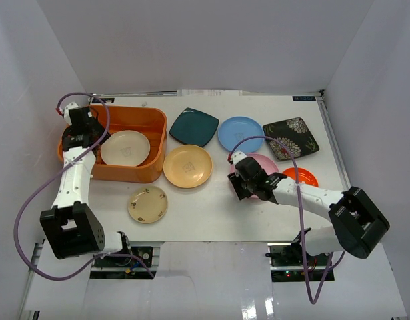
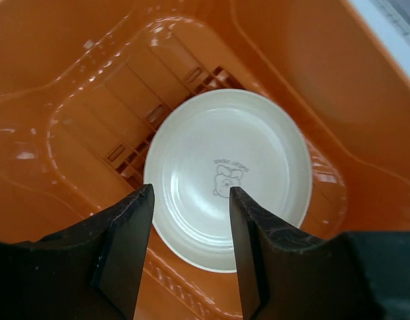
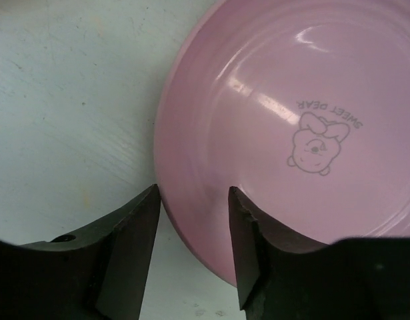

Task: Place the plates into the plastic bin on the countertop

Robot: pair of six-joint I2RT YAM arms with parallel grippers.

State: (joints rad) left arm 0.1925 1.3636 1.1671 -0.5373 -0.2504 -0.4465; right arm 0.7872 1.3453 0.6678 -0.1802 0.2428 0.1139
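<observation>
While the right gripper hangs partly open and empty, its jaws frame the seven o'clock rim of the pink plate, the likely place to pinch. It looks stiff, light, glossy and probably slippery. It lies on the countertop. The plastic bin sits toward ten o'clock, where the left gripper hovers, open, over a cream plate.

The white bench carried an orange bin at its far left. Behind lay a teal plate, blue plate and floral plate; nearer, a tan plate, pink plate and orange plate; nearest, a speckled plate.
</observation>
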